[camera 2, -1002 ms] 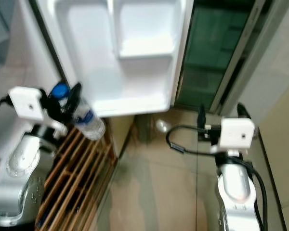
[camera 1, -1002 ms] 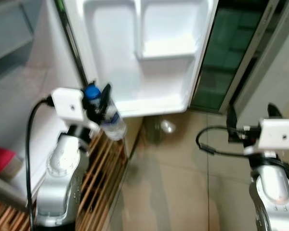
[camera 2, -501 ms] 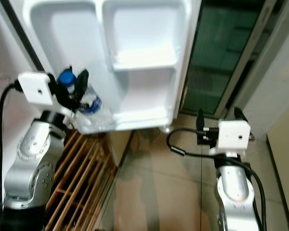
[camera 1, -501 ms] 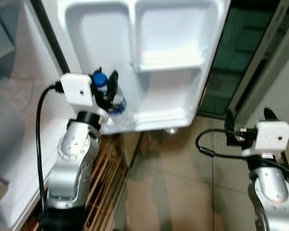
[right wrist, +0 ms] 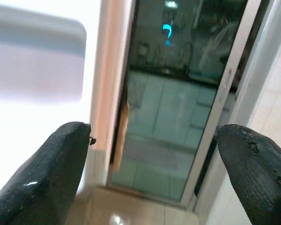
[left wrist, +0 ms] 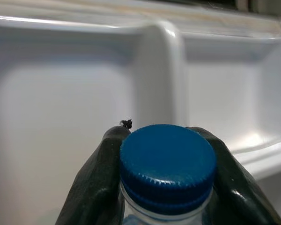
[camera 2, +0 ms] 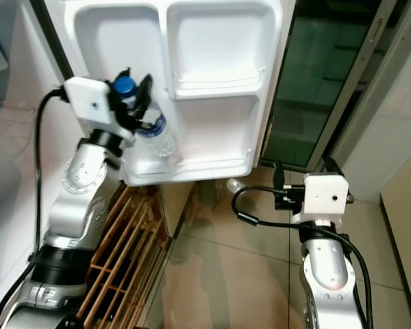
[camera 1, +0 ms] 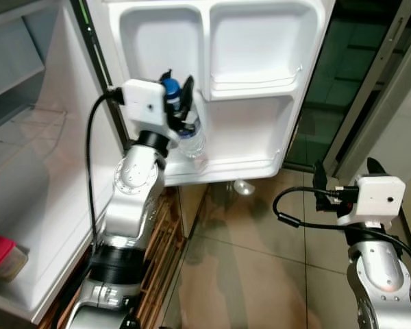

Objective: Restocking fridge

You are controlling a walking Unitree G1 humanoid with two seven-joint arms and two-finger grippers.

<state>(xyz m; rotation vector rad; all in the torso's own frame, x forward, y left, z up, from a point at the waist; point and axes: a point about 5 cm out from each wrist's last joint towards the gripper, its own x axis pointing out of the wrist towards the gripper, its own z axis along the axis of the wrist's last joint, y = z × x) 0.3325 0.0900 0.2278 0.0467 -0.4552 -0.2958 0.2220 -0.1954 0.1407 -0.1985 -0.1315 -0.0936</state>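
My left gripper [camera 1: 178, 103] is raised against the fridge door [camera 1: 260, 82], fingers clamped on a water bottle [camera 1: 190, 140]; my right gripper [camera 1: 344, 179] hangs low beside that door, fingers spread.

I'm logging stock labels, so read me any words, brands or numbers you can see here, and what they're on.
Nothing can be read.
The water bottle held in the left gripper has a blue label band, its print too blurred to read.
Its blue cap is plain.

The fridge door [camera 1: 260, 116] stands open ahead. In its lower left pocket sits a water bottle [camera 1: 190, 139]. Left of the door lies the fridge interior [camera 1: 27, 171]; right of it, a glass door [camera 1: 342, 82].
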